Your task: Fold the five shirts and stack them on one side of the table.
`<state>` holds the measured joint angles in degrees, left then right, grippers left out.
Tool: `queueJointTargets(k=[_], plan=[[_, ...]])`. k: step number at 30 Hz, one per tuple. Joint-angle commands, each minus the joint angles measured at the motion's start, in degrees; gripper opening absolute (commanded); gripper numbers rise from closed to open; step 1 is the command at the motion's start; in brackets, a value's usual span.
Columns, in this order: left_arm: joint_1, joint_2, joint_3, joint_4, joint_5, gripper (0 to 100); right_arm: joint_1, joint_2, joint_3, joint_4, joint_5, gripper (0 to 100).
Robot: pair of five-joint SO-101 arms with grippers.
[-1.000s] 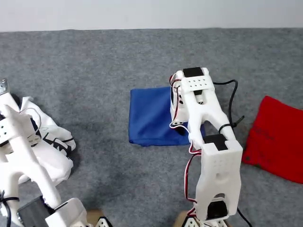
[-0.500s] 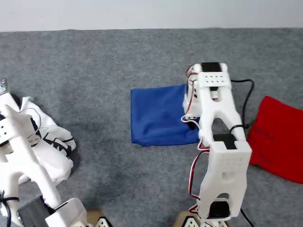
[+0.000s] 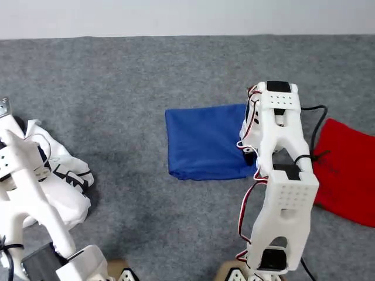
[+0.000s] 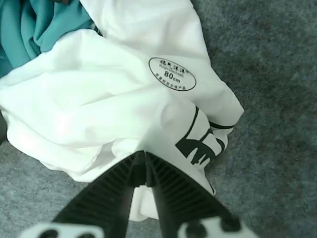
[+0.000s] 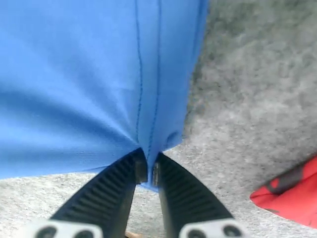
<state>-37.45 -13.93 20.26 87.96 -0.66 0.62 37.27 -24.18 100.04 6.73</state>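
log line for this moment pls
right gripper: shut on blue shirt edge | left gripper: shut above white shirt | red shirt: folded, apart from blue shirt

Soft, even light is falling from overhead onto the grey surface (image 3: 117, 76), leaving no hard shadows. A faint dark patch is lying on it near the white shirt (image 3: 61, 187), whose folds are showing soft shading in the left wrist view. The blue shirt (image 3: 202, 143) is casting a thin dark line along its near edge.
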Motion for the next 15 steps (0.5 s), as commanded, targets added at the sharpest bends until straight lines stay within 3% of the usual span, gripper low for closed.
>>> queueJointTargets(k=[1, 4, 9, 15], plan=[[0.18, -1.67, -0.13, 0.62, 0.35, 1, 0.40, -0.66, -2.90, 1.89, 0.26, 14.6], [0.18, -1.67, -0.13, 0.70, 0.35, 1, 0.40, -2.15, -2.90, 2.42, 0.18, 20.1], [0.18, -1.67, -0.13, 0.53, 0.35, 1, -1.27, -8.57, -2.81, 2.51, 0.18, 20.0], [0.18, -1.67, -0.13, 0.44, 0.35, 1, -7.52, -10.07, -2.55, 2.42, 0.09, 6.1]])
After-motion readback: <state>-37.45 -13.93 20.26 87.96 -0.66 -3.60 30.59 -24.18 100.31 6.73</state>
